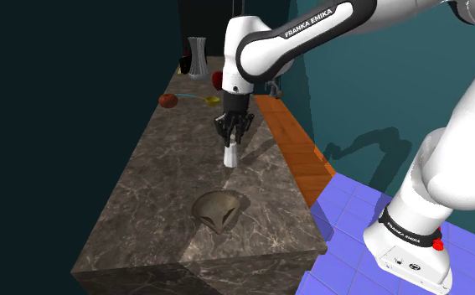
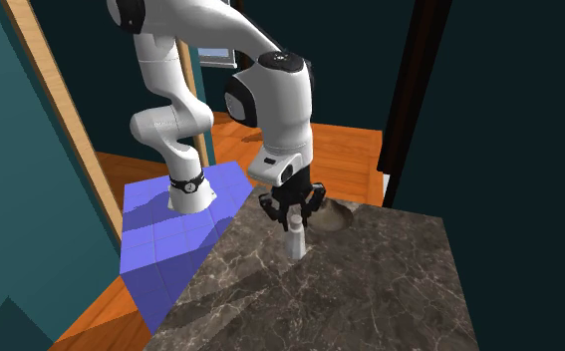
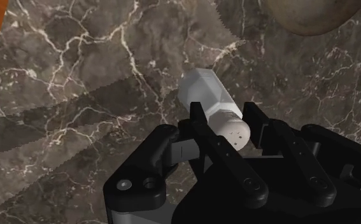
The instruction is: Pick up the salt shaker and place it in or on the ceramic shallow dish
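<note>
A dark, veined marble counter [image 1: 156, 193] runs away in the shoulder view. At its far end a grey ribbed vase [image 1: 198, 57] stands upright, with a small dark vessel [image 1: 183, 64] just beside it at nine o'clock. A red round fruit [image 1: 167, 100] lies at seven o'clock from the vase and a yellow item [image 1: 213, 100] at five o'clock. Orange wood flooring [image 1: 290, 138] borders the counter at two o'clock, blue tiles [image 1: 353, 222] at four o'clock.

The salt shaker [image 3: 205, 95]: white, faceted body w/ a round cap, small holes on top. It is upright, cap clasped btw. the fingers of the gripper [image 3: 225, 113], approx. at mid-length of the dark marble counter [image 1: 160, 184]; base touching it or not, cannot tell. The shallow dish [image 1: 219, 209]: grey-brown, lying flat near the counter's end at the shoulder view's bottom, apart from the shaker.
</note>
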You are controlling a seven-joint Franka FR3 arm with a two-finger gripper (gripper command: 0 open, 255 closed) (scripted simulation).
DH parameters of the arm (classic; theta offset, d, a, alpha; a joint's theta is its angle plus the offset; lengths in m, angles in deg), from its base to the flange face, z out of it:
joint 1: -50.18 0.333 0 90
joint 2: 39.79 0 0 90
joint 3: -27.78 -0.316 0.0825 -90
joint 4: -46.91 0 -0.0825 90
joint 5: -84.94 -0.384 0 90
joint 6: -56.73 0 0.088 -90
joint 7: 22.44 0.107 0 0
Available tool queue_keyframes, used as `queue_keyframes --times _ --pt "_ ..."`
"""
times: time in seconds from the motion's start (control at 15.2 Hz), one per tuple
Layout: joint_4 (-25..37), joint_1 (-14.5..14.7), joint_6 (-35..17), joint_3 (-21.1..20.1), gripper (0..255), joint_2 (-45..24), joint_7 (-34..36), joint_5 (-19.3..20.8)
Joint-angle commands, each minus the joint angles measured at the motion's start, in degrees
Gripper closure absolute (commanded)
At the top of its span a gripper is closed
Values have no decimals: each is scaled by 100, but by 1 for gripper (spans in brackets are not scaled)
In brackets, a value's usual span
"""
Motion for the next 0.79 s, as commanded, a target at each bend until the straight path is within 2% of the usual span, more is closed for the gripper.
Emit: queue_keyframes --times 0.0,0.73 --pt "98 0 161 1 255 62 13 -3" --pt "674 -17 993 25 255 322 57 -9"
